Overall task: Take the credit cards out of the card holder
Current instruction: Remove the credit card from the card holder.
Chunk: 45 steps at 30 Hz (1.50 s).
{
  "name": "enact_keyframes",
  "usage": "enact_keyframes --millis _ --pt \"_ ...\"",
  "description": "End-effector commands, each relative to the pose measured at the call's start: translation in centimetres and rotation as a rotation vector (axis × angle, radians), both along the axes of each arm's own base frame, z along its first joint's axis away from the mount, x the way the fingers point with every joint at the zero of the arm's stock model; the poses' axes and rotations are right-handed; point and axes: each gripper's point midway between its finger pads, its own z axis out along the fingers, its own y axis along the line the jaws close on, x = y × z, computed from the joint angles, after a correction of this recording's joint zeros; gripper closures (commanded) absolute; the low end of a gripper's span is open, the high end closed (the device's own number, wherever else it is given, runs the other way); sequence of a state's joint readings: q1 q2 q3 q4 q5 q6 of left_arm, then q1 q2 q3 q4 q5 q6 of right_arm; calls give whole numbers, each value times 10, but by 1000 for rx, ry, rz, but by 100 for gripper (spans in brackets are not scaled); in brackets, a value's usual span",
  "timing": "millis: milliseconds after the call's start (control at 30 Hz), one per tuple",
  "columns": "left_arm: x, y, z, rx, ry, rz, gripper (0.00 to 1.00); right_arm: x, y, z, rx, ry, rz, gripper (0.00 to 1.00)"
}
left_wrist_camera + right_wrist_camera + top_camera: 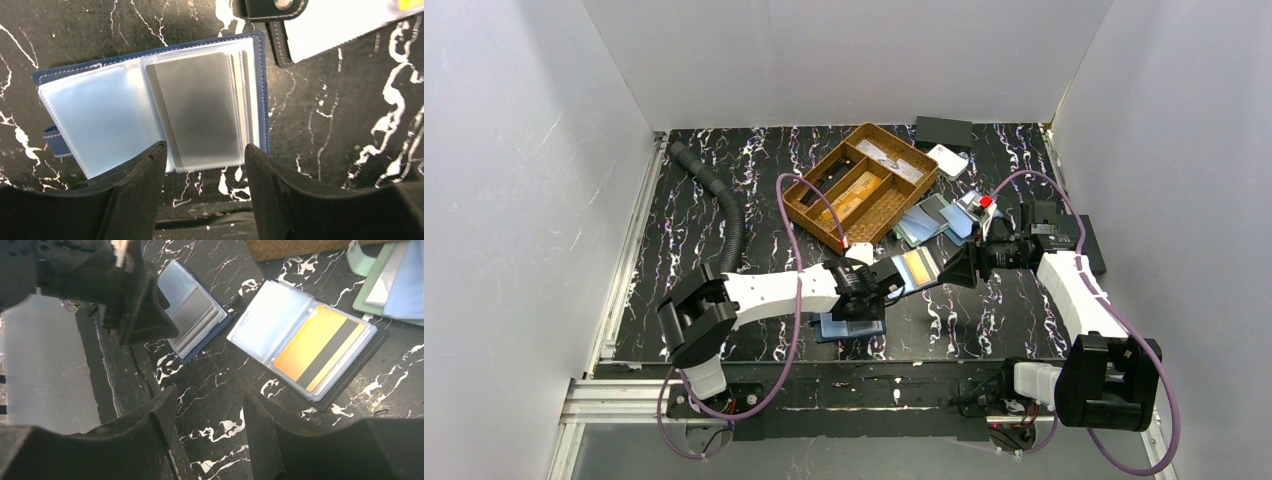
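Left hand [204, 148] spread over blue holder [100, 115], right hand [209, 395] spread near credit card [320, 347]

Table [984, 310]: blk marble w/ wht veins. Card [320, 352]: yellow-orange, blk stripe. Holder [192, 305] at its 8 o'clock: navy, wht stitching. Basket [902, 146], table's 12 o'clock: brown weave.

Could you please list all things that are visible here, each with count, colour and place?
credit cards: at least two seen, yellow-orange in the black holder's sleeve, grey in the blue holder
black holder: one, open, table centre
blue holder: one, open, near edge
wicker tray: one, brown, far centre
pale holders: several, blue and green, right of the tray
hose: one, black, far left
flat box: one, black, far edge
small case: one, white, beside the box
left hand: one, black, open above the blue holder
right hand: one, black, open near the black holder
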State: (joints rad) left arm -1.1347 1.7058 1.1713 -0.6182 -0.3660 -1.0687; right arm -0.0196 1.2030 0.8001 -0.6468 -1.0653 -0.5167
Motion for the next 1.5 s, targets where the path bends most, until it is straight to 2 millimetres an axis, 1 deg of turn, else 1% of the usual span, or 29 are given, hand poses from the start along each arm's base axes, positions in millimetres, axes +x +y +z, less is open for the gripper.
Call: enact_keyframes --millis 0,167,333,467,633,733,900,1100,1133,1167,1233,1267,1333,1400,1467 --pt "10 4 -14 34 7 6 44 8 -1 12 2 -115 18 41" --pt "16 1 -23 17 17 5 44 5 0 15 7 -120 33 41" --pt "15 -3 -31 19 38 3 46 2 1 18 16 -127 48 41" --pt "11 4 -40 38 64 20 55 0 2 20 22 -130 60 41" --pt "5 18 -46 52 79 51 70 -1 2 20 18 -130 61 42" --pt "4 24 -42 33 73 61 80 -1 1 19 16 -131 62 42" --pt "3 28 -33 -35 55 65 85 -1 1 18 15 -122 64 42" --pt "2 13 -24 -297 39 50 88 -6 4 16 22 -120 91 42" --pt "0 12 -24 -340 43 47 90 -7 5 16 21 -120 99 42" --pt "4 9 -21 -389 28 49 92 -8 6 15 20 -120 105 42" --pt "3 17 -25 -414 24 69 98 -9 6 14 15 -122 110 42" --pt "3 20 -25 -416 20 77 99 -9 6 14 14 -124 111 42" --pt "3 25 -23 -421 8 77 98 -13 13 14 15 -125 142 42" --pt "2 26 -18 -441 -10 62 97 -16 17 13 16 -123 165 42" --pt "4 22 -12 -477 -32 45 97 -21 23 11 17 -119 199 42"
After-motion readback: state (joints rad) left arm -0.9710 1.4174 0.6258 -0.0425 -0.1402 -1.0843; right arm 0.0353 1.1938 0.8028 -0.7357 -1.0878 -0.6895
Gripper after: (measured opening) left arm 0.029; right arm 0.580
